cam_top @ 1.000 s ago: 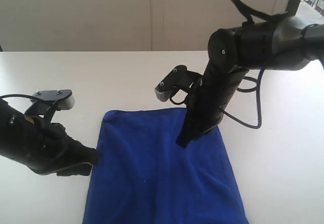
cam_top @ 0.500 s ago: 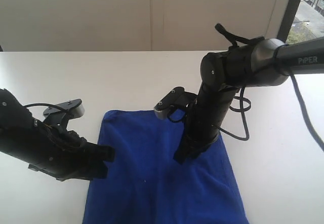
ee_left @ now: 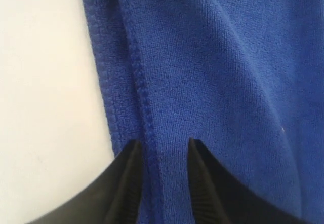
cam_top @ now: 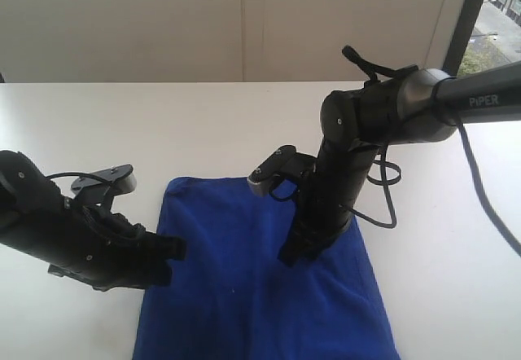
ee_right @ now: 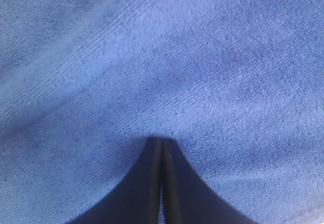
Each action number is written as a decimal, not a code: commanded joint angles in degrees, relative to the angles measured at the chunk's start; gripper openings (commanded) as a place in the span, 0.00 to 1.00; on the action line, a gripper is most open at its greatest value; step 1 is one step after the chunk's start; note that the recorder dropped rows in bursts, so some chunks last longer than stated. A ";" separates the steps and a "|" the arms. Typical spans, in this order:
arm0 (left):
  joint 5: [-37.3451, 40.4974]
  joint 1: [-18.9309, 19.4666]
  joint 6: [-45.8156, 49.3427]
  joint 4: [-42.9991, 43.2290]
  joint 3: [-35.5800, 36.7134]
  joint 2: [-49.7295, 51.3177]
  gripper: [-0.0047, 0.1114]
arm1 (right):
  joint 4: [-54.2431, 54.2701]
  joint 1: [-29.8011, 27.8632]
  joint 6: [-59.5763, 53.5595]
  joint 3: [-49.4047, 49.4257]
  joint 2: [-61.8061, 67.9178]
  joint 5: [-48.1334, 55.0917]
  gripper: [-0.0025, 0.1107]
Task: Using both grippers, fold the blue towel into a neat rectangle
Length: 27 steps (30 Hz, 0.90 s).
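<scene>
**Two Arms Meet Over a Blue Towel**

The blue towel (cam_top: 260,295) lies spread on a white table (cam_top: 187,124), filling the lower centre of the exterior view and running off its bottom edge, with soft wrinkles across its surface. At lower left of the frame, the left gripper (cam_top: 169,262) reaches in low from the side to the towel's left edge. The left wrist view shows its two dark fingers (ee_left: 126,183) standing apart, one on either side of the stitched hem, with cloth showing in the gap between them and nothing clamped. At centre right, the arm lettered "PiPER" (cam_top: 485,99) bends steeply down, and the right gripper (cam_top: 286,258) points its tip onto the towel's upper middle. In the right wrist view its fingers (ee_right: 174,193) are pressed together, tip against the terry; whether any cloth is nipped between them cannot be told.
</scene>
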 commanded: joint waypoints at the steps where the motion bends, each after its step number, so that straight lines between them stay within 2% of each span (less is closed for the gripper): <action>1: -0.03 0.17 0.40 -0.89 0.41 -0.14 0.36 | -0.12 -0.18 -0.39 0.36 1.20 -0.42 0.02; 23: 0.34 0.06 1.18 -2.21 0.41 2.12 0.36 | -0.12 -0.18 -0.39 0.36 1.20 -1.11 0.02; 27: 0.32 -0.90 1.32 -2.64 0.41 2.12 0.36 | -0.12 -0.18 -0.39 0.36 1.20 -1.34 0.02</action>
